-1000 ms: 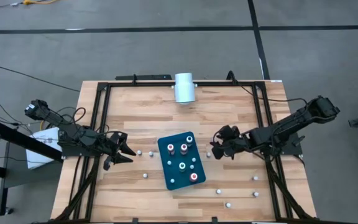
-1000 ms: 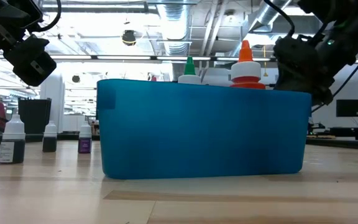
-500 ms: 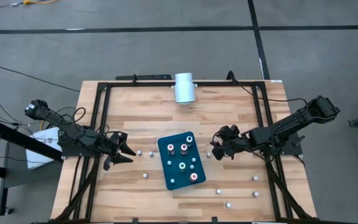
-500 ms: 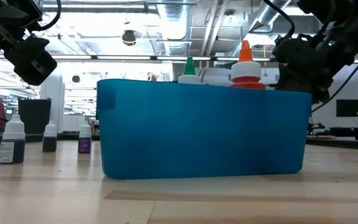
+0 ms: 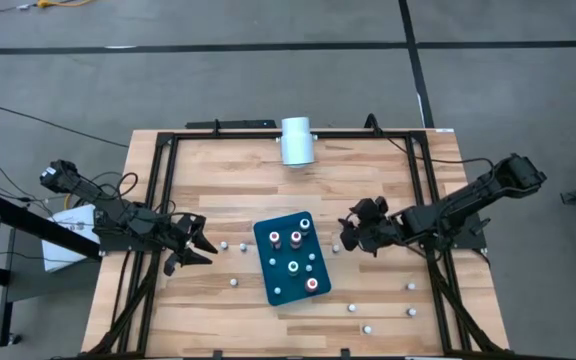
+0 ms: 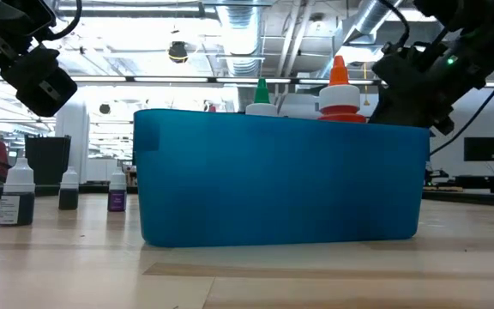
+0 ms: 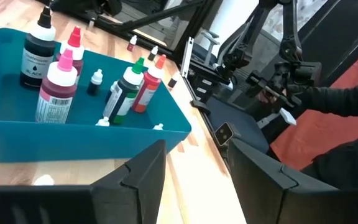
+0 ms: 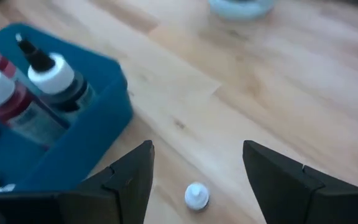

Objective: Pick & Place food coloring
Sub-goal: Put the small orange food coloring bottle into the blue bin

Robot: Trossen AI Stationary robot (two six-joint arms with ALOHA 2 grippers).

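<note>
While both arms hang low over the counter (image 5: 218,170), the right pincer (image 5: 351,234) sits just right of the teal tray (image 5: 267,268), fingers (image 8: 124,180) spread apart and holding nothing, with one small white-capped bottle (image 8: 196,195) standing on the wood between and ahead of them. Left pincer (image 5: 196,246) points toward the tray from the left side, well apart from it, fingers (image 7: 135,177) parted and empty.

Food coloring bottles (image 5: 294,238) stand upright inside the tray: red, green and black tops show from above. Seen from the left wrist, they include a black-labelled bottle (image 7: 36,50), a pink-capped one (image 7: 56,90) and a green-capped one (image 7: 127,90). More tiny bottles (image 5: 233,282) are scattered loose on the counter, left and right of the tray. A white cylinder (image 5: 296,140) lies at the far edge.

Counter is light wood planks inside a black frame (image 5: 160,180). Grey floor surrounds it; a person's sleeve (image 7: 347,99) shows beyond the counter.
</note>
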